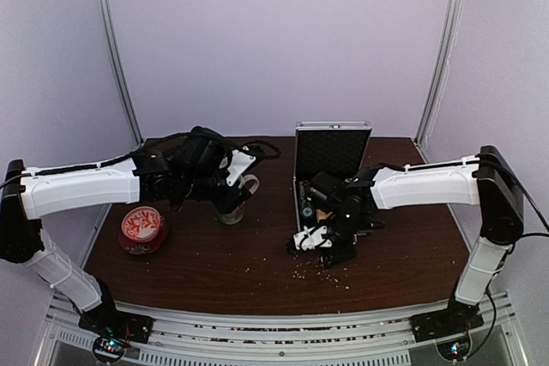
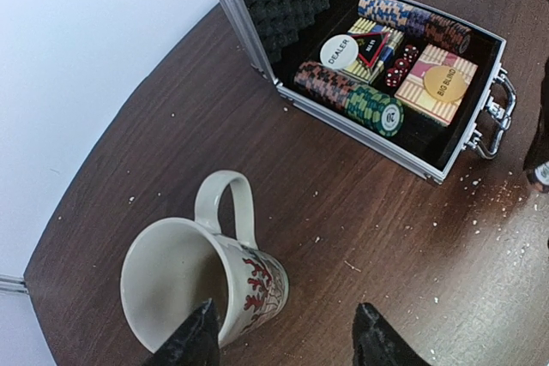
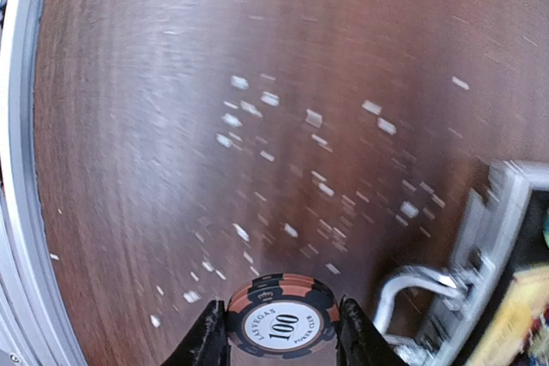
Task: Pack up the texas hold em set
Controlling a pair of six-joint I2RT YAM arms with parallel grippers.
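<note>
- Currently the right gripper point(image 3: 283, 336) is clenched on a pink-and-black poker chip point(image 3: 281, 319) marked 100. Its pads press the rim from both sides, and the chip hangs above bare tabletop point(image 1: 214, 272) scattered with pale crumbs.
- That chip sits just in front of the briefcase point(image 2: 369, 139), on the side of its metal handle point(image 2: 493, 122). The case stands open toward the far edge of the tabletop, right of the middle, with its lid upright.
- Inside the case lie rows of chips point(image 2: 343, 92), the white dealer button point(image 2: 339, 51) and small red dice point(image 2: 399, 66).
- The step in hand looks like carrying a stray chip back to the case.
- The next move probably calls for lifting the chip over the front wall and handle. It would then need lining up edge-on with a chip row before the jaws let go.
- The left gripper point(image 2: 283, 323) is released, its fingers spread by the white patterned mug point(image 2: 249, 285) left of the middle, gripping nothing.
- A red tin point(image 1: 141, 229) rests near the left edge.
</note>
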